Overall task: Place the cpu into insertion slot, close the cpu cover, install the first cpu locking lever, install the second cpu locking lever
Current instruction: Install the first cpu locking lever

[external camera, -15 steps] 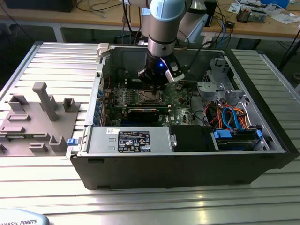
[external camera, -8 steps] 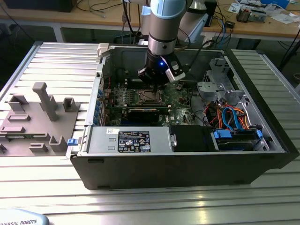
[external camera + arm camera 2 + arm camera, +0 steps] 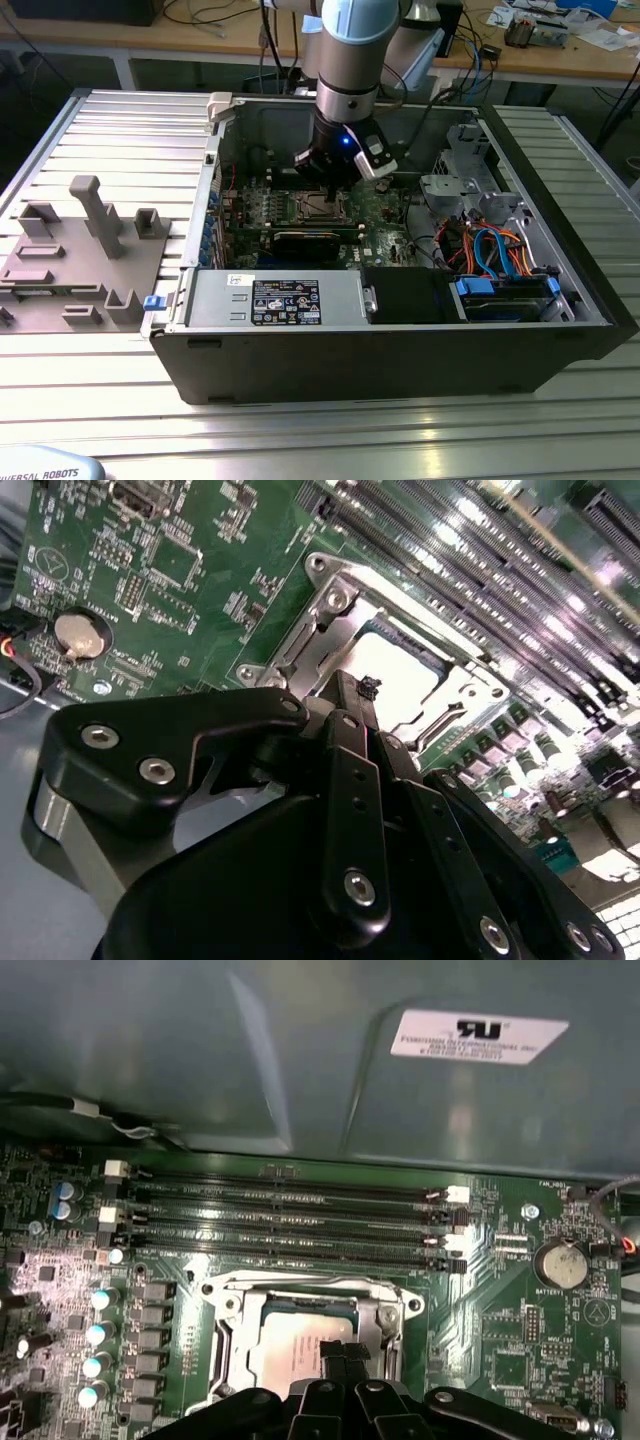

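Note:
The cpu (image 3: 285, 1345) lies flat in the insertion slot (image 3: 325, 207) on the green board, its silver-grey top showing in both wrist views (image 3: 405, 685). The silver cpu cover (image 3: 305, 1290) lies down around it as a frame (image 3: 330, 620), with the chip seen through its window. My gripper (image 3: 335, 1358) hangs right over the chip, its two black fingers pressed together and shut, with nothing seen between them. In the second wrist view the gripper (image 3: 362, 688) tips sit just above the chip's near edge. In the exterior view the gripper (image 3: 330, 190) is inside the open computer case.
Long memory slots (image 3: 290, 1222) run beside the socket, under the grey case wall (image 3: 250, 1060). A coin battery (image 3: 560, 1265) sits on the board. In the exterior view a black card (image 3: 310, 238), the power supply (image 3: 290, 300) and a drive cage with cables (image 3: 500, 260) surround the socket.

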{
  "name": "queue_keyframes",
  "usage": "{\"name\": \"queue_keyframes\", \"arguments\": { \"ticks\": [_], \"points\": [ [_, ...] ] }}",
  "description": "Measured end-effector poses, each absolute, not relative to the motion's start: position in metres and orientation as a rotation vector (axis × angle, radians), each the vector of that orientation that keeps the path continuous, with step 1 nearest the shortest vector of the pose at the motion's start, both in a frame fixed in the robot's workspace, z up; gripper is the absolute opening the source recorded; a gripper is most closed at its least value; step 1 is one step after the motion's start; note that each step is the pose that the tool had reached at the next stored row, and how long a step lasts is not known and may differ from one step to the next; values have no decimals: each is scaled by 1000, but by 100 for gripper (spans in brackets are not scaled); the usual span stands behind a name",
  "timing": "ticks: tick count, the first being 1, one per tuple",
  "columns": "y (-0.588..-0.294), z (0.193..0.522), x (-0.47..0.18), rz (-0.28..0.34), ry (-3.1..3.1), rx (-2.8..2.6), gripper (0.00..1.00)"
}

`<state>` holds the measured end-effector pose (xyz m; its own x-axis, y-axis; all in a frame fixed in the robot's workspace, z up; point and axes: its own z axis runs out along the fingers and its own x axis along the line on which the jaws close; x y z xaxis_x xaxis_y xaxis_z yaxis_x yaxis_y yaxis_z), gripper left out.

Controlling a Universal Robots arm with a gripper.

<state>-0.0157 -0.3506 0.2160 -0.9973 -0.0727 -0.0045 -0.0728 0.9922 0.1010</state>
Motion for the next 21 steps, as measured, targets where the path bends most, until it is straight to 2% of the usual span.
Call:
{"name": "queue_keyframes", "arguments": {
  "ticks": [9,21],
  "points": [
    [-358,218,-16,158,3135,-114,11],
    [-358,235,-16,159,3135,-114,11]
  ]
}}
